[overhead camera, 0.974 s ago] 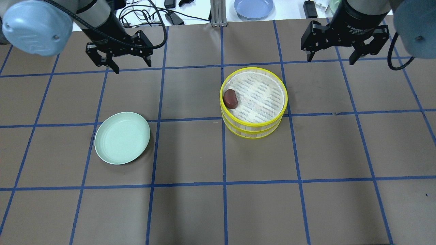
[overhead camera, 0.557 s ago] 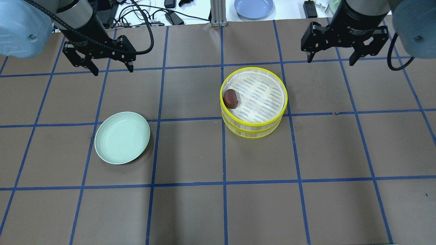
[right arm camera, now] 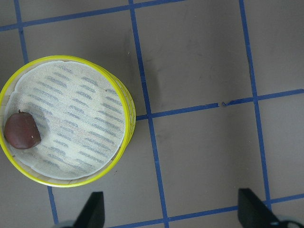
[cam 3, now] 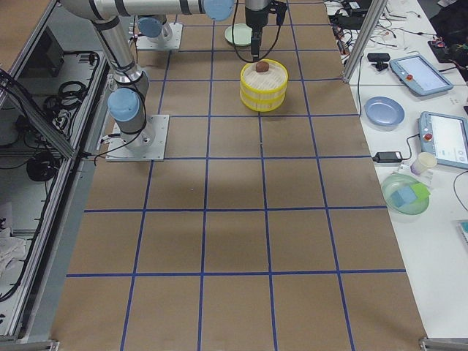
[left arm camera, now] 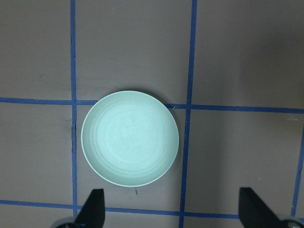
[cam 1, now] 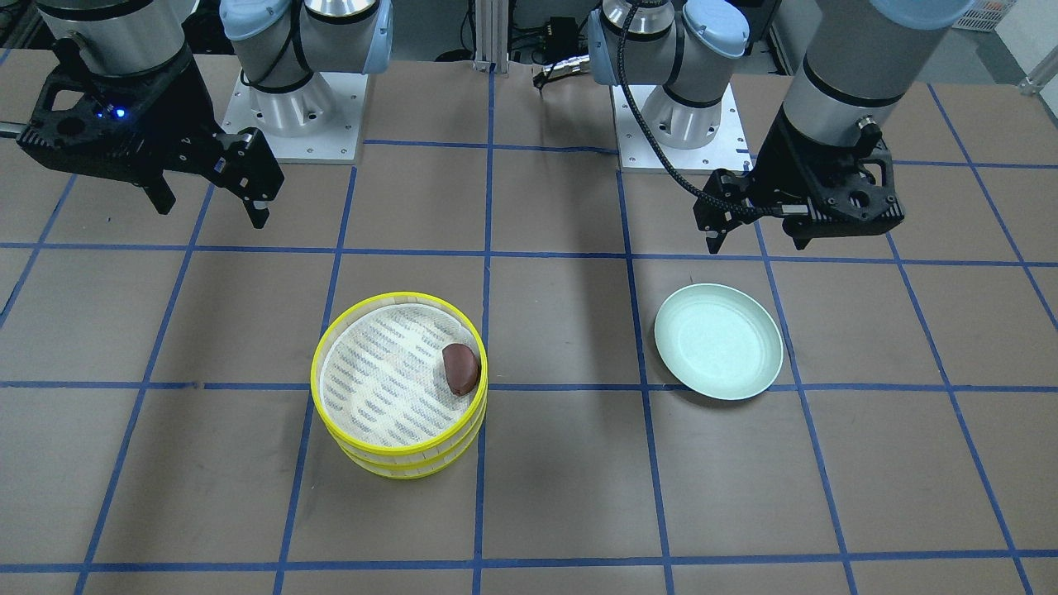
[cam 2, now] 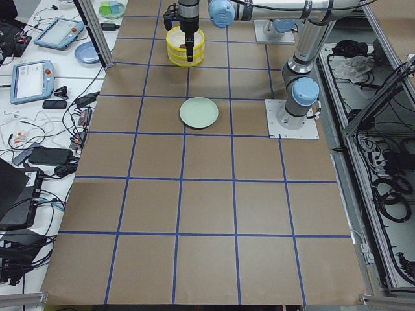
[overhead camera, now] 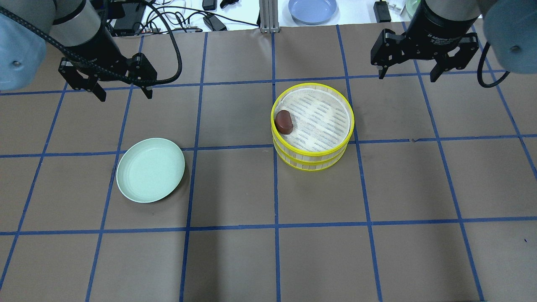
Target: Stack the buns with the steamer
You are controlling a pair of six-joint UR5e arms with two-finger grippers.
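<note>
Two yellow-rimmed tiers made up the steamer (overhead camera: 312, 154), the upper tier (overhead camera: 352, 121) sitting squarely on the lower tier (overhead camera: 312, 164). On the striped cloth of the upper tier lay one dark reddish-brown bun (overhead camera: 284, 122), pressed against the rim on the side facing the pale green plate (overhead camera: 150, 170). That plate lay flat on the table (overhead camera: 268, 260), well apart from the steamer.

Brown paper covered the table, marked into squares by blue tape (overhead camera: 275, 188). Beyond its far edge stood a white bench (overhead camera: 247, 12) with a blue plate (overhead camera: 312, 9) and a tangle of cables (overhead camera: 184, 19).

Counted: two tiers, one bun in sight, one green plate, one blue plate, two grippers. The left gripper (overhead camera: 126, 96) hung in the air off to one side of the green plate, jaws spread wide with nothing between them. The right gripper (overhead camera: 407, 76) hung off to one side of the steamer, jaws equally wide, gripping nothing.
</note>
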